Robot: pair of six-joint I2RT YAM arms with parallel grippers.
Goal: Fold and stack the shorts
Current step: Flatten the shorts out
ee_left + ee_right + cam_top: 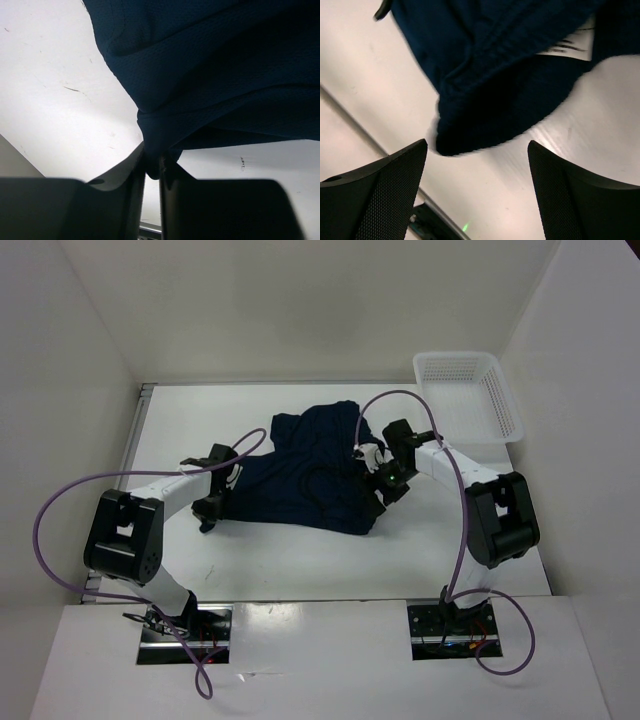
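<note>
- Shorts point(300, 475) lie crumpled on the table point(270, 560), the left gripper point(152, 167) pinching one edge.
- Right gripper point(477, 145) gapes wide, empty; it should seize the nearest edge before any fold.

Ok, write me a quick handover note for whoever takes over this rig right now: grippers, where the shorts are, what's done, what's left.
Left gripper: shut, pinching an edge of the shorts on their left side.
Right gripper: open at the shorts' right side, holding nothing.
Shorts: a rumpled heap in the middle of the table. The white basket stands apart at the far right corner.
Done: no clean fold visible.
Left: flatten, fold, stack.
</note>
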